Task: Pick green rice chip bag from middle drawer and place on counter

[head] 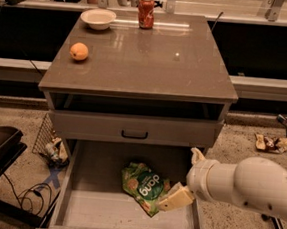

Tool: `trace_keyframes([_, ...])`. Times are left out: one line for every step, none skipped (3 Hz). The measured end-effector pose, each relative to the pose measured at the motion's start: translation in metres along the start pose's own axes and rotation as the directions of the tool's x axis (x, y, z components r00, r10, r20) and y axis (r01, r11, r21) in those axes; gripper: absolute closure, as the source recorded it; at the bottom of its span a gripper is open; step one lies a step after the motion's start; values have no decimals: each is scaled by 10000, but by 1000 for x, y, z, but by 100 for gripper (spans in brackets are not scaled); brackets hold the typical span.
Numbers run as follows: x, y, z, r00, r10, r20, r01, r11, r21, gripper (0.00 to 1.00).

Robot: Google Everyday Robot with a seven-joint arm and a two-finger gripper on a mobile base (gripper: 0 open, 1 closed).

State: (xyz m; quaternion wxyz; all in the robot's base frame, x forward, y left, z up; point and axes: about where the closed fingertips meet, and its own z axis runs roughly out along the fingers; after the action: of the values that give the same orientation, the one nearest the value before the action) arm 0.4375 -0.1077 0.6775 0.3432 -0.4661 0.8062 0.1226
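Observation:
The green rice chip bag [143, 185] lies crinkled on the grey floor of the pulled-out middle drawer [90, 209], right of its centre. My gripper [175, 197] hangs at the end of the white arm, low inside the drawer, at the bag's right edge and touching or nearly touching it. The counter [153, 62] is the glossy grey-brown slab on top of the cabinet, behind and above the drawer.
On the counter stand an orange [79, 51], a white bowl [97, 18] and a red can [146, 11]. A shut drawer front with a black handle [134, 134] sits above the open drawer. Wrappers lie on the floor at left [54, 150] and right [271, 143].

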Motion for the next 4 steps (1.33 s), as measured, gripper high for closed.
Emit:
trace_keyframes([34, 5, 66, 9975, 609, 364, -608, 9981, -52, 0])
trace_keyframes([57, -14, 116, 9900, 931, 1065, -986, 9940, 481, 0])
trace_keyframes([74, -30, 161, 9751, 1350, 1759, -1490, 9864, 692, 0])
trace_keyframes([88, -20, 182, 9670, 1792, 1813, -1883, 9815, 342, 0])
